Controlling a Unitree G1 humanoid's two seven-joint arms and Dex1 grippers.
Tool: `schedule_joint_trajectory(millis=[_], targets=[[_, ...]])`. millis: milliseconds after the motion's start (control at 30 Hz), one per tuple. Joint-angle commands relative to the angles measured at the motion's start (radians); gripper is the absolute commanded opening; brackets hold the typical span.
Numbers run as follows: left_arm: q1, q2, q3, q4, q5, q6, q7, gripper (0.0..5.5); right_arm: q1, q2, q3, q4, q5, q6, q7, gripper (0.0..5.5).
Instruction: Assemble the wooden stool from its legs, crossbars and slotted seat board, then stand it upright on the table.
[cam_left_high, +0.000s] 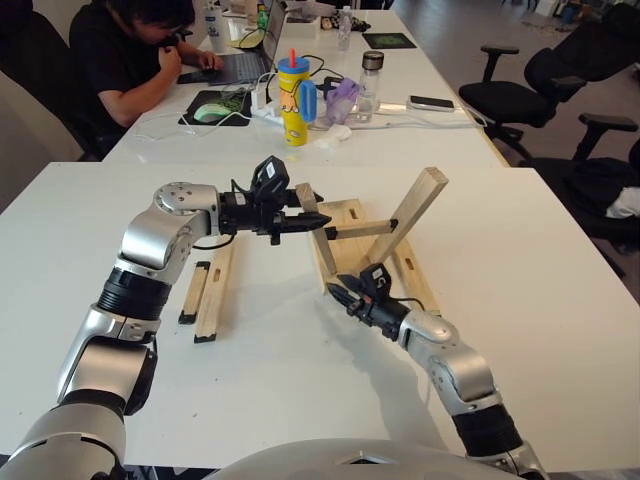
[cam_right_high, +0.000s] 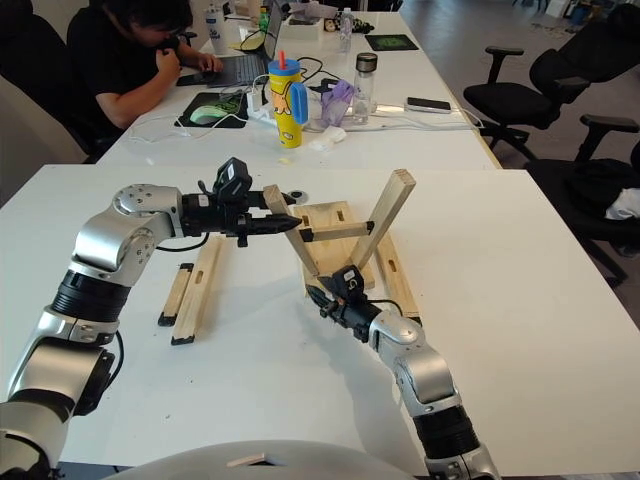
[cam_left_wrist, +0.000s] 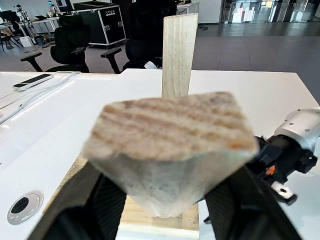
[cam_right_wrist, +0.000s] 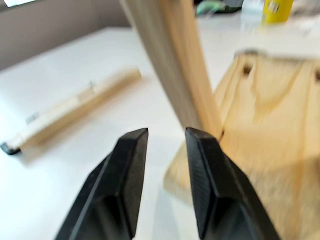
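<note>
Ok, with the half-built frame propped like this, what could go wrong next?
1. The left gripper clamps only the top of one leg; if released, the leaning frame could tip off the seat board.
2. The closing right gripper sits close to that leg's foot and could knock it sideways.

Seat board (cam_left_high: 412, 277) flat on bench (cam_left_high: 530, 300), centre. Left leg (cam_left_high: 322, 250) & right leg (cam_left_high: 415, 208) rise tilted from it, crossbar (cam_left_high: 360, 231) btwn. Left end effector (cam_left_high: 300, 226) clamped on left leg's top; right end effector (cam_left_high: 338, 293) by its foot, at board's front-left corner. Two loose bars (cam_left_high: 217, 290) side by side, left of board.
</note>
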Motion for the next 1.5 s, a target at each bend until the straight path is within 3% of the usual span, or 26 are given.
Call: schedule_joint_trajectory(millis=[33,167,300,433,500,567,700,800,900,1033,1200,1367,1400,1500], targets=[[0.089,0.025,-0.101,0.058,0.082,0.081,-0.034,2.01,-0.05,-0.007,-0.057,-0.253,-0.054,-0.052,-0.094,0.68],[0.081,0.031,-0.1,0.044,0.076,0.088,-0.042,2.01,-0.154,-0.014,-0.017,-0.252,-0.221,-0.109,-0.181,0.07],[0.062,0.021,-0.11,0.063,0.084,0.082,-0.05,2.01,-0.227,0.016,0.095,-0.14,-0.412,-0.161,-0.27,0.0],[0.037,0.008,-0.119,0.074,0.09,0.078,-0.053,2.01,-0.16,-0.013,0.25,0.169,-0.445,0.241,-0.177,0.0],[0.028,0.002,-0.117,0.08,0.091,0.073,-0.052,2.01,-0.125,-0.049,0.277,0.175,-0.443,0.304,-0.141,0.0],[0.034,0.003,-0.106,0.078,0.088,0.073,-0.043,2.01,-0.145,-0.024,0.217,0.127,-0.409,0.23,-0.166,0.0],[0.045,-0.001,-0.096,0.09,0.092,0.063,-0.034,2.01,-0.143,0.03,0.033,-0.067,-0.327,-0.185,-0.245,0.0],[0.042,0.0,-0.092,0.094,0.094,0.06,-0.039,2.01,-0.027,-0.038,-0.005,-0.124,-0.359,-0.357,-0.229,0.0],[0.032,0.003,-0.088,0.11,0.098,0.049,-0.046,2.01,0.071,-0.095,0.026,-0.025,-0.361,-0.443,-0.162,0.0],[0.018,0.002,-0.094,0.128,0.11,0.023,-0.064,2.01,0.06,-0.087,0.08,0.189,-0.381,-0.472,-0.133,0.0],[-0.002,-0.005,-0.109,0.155,0.127,0.001,-0.094,2.01,-0.021,0.036,0.052,0.371,-0.352,-0.459,-0.211,0.0],[0.006,-0.022,-0.082,0.153,0.117,-0.033,-0.075,2.01,-0.076,0.051,0.099,0.466,-0.424,-0.162,-0.214,0.0],[0.004,-0.03,-0.065,0.152,0.112,-0.038,-0.054,2.38,-0.078,0.043,0.116,0.464,-0.442,-0.121,-0.206,0.0],[0.005,-0.026,0.01,0.098,0.068,0.006,-0.023,2.81,-0.075,0.026,0.141,0.479,-0.468,-0.056,-0.203,0.0]])
